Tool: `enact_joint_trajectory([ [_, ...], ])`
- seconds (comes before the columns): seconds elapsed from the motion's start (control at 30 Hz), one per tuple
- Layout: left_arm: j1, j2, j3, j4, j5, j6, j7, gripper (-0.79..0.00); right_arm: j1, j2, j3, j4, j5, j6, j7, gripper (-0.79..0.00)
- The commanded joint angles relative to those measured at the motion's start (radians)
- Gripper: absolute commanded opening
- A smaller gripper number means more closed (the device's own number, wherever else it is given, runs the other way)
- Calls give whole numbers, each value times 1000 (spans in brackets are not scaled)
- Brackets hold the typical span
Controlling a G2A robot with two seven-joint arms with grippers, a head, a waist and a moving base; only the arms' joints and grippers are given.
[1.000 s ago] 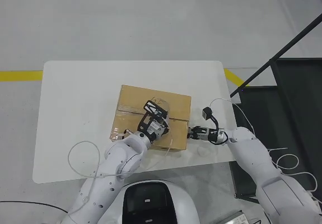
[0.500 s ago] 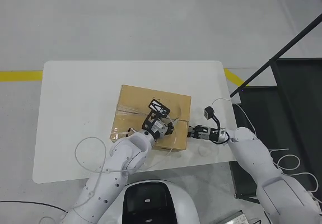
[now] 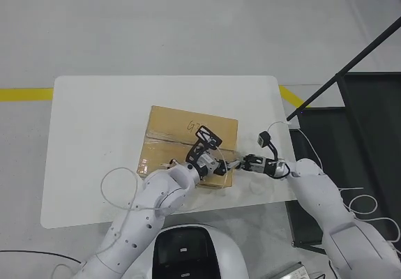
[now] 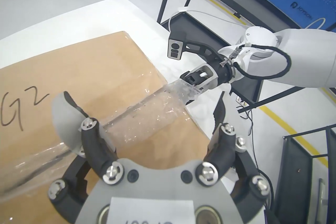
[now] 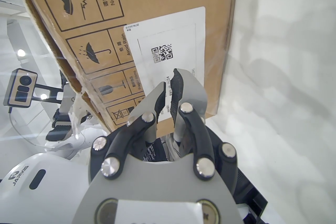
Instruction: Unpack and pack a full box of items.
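While the white table (image 3: 88, 139) carries a sealed cardboard box (image 3: 179, 125) toward the robot's side, clear tape (image 4: 157, 109) lifts off its top seam, the end hanging free near the right gripper (image 5: 170, 83); the left gripper (image 4: 139, 114) hovers spread-fingered above.

The cardboard box (image 3: 176, 122) is plain brown, with black handling symbols (image 5: 78, 4), a white label (image 5: 181, 30) and clear glossy tape (image 4: 147, 117). The tabletop (image 3: 95, 139) is white.
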Motion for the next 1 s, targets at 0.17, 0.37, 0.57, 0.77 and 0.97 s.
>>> enact_joint_trajectory([
  [0.17, -27, -9, 4, 48, -139, -92, -20, 0, -1, 6, 8, -6, 5, 1, 1, -785],
  [0.37, -24, 2, -48, 38, -187, -187, 52, 0, -2, 8, 10, -11, 5, 0, 0, -785],
  [0.57, 78, 37, -159, -87, -122, -205, 150, 0, -4, 13, 22, -11, 19, -2, -2, -785],
  [0.77, 221, 69, -297, -224, -29, -124, 237, 0, -12, 30, 58, -9, 43, -11, -11, -785],
  [0.97, 329, 90, -434, -296, -57, -81, 303, 0, -28, 56, 107, -23, 52, -16, -16, -785],
])
